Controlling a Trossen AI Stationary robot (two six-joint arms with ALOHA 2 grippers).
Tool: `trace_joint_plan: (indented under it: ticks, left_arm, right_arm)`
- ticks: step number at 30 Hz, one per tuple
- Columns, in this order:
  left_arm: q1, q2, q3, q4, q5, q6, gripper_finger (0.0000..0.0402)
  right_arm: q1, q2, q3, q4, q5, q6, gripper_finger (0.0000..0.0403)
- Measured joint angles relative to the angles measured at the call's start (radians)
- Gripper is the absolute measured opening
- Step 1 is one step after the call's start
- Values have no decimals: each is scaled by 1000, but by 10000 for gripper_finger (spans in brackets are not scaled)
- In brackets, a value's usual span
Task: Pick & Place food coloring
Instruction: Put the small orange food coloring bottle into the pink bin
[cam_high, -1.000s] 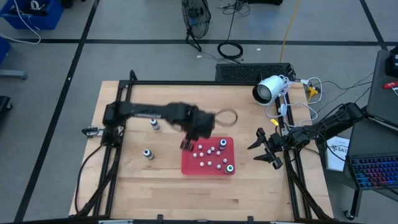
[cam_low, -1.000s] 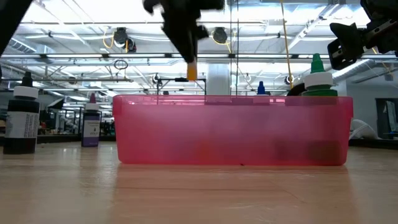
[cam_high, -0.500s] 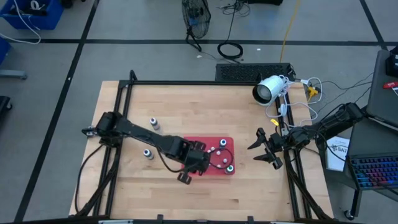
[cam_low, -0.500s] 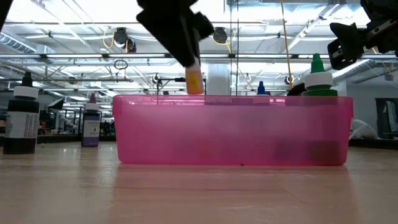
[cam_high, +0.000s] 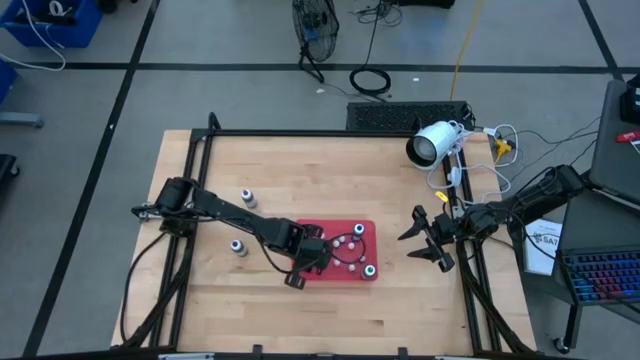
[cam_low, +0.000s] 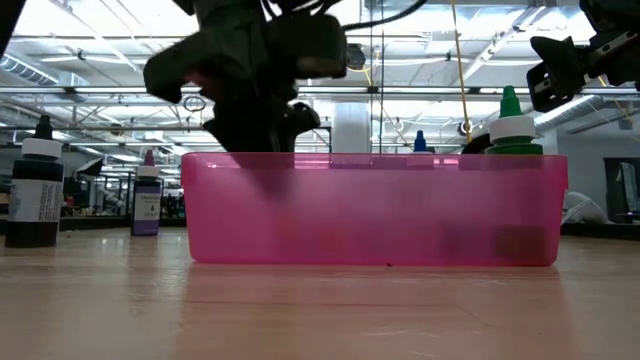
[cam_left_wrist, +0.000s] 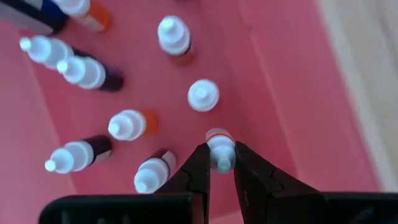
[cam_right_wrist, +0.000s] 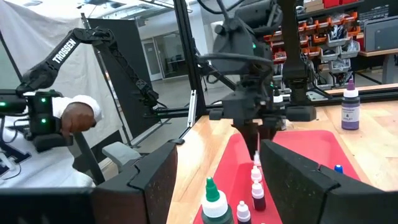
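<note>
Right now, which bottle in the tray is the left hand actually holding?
The orange-banded bottle, pinched by its white cap in the left hand. The other bottles in the tray stand free.

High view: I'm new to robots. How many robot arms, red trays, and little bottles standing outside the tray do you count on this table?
Robot arms: 2, the left arm and the right arm
Red tray: 1
Bottles outside the tray: 2, one farther back and one nearer the front
Total: 5
</note>
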Motion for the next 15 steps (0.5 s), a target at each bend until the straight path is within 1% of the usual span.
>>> trace_joint_plan:
  ticks: [10,12,15]
  left_arm:
    - [10,0,-23,11,1,5,51]
    - [10,0,-23,11,1,3,73]
    - [10,0,-23,25,1,-8,125]
  right_arm:
    - [0,0,0,0,0,0,219]
    - [0,0,0,0,0,0,219]
    - [0,0,0,0,0,0,218]
